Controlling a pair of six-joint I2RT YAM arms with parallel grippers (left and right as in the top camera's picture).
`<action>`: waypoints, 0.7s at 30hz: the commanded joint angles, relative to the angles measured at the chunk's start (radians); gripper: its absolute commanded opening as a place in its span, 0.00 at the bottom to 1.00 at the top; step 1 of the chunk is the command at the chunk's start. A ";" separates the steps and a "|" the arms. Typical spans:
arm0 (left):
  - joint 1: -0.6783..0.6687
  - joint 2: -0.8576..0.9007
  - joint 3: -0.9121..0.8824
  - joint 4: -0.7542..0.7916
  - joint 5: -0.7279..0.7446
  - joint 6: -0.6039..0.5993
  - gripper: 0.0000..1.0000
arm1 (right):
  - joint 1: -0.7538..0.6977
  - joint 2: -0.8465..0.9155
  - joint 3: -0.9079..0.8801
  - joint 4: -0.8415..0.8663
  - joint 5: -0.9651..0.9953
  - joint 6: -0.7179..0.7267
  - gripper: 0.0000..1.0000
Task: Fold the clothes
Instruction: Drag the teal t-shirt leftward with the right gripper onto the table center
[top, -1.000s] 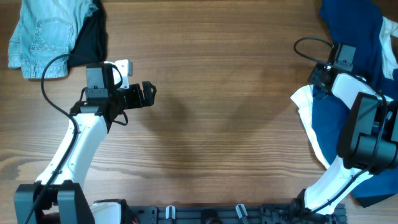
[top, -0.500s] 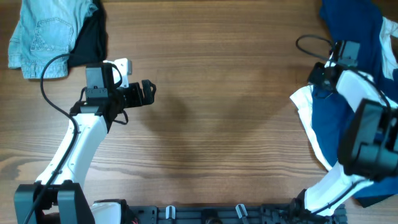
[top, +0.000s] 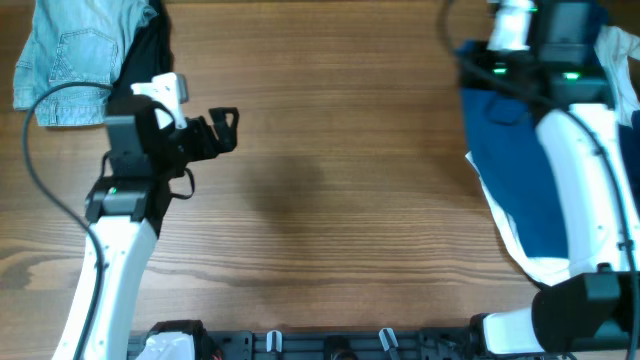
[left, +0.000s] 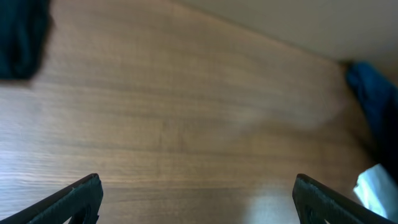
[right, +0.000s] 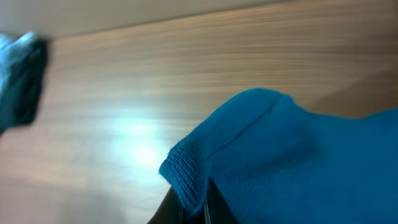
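The table (top: 340, 200) is smooth wood with slight sheen; the blue T-shirt (right: 292, 155) is matt knitted cloth, ribbed at its edge.

Robotics lab bench: a wood-grain table (top: 330, 200), a white-and-black left robot arm (top: 112, 255) and right robot arm (top: 575, 150) mounted on a black rail (top: 330, 343) at its near edge, denim (top: 65, 55) far left, dark blue T-shirt (top: 510, 160) far right.
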 joint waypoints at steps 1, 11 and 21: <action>0.055 -0.069 0.016 -0.035 -0.042 -0.016 0.98 | 0.176 -0.006 0.031 0.031 -0.042 0.033 0.04; 0.220 -0.077 0.016 -0.088 -0.101 -0.016 1.00 | 0.579 0.088 0.031 0.183 0.004 0.099 0.04; 0.350 -0.076 0.016 -0.114 -0.102 -0.012 1.00 | 0.823 0.216 0.031 0.260 -0.089 0.138 0.05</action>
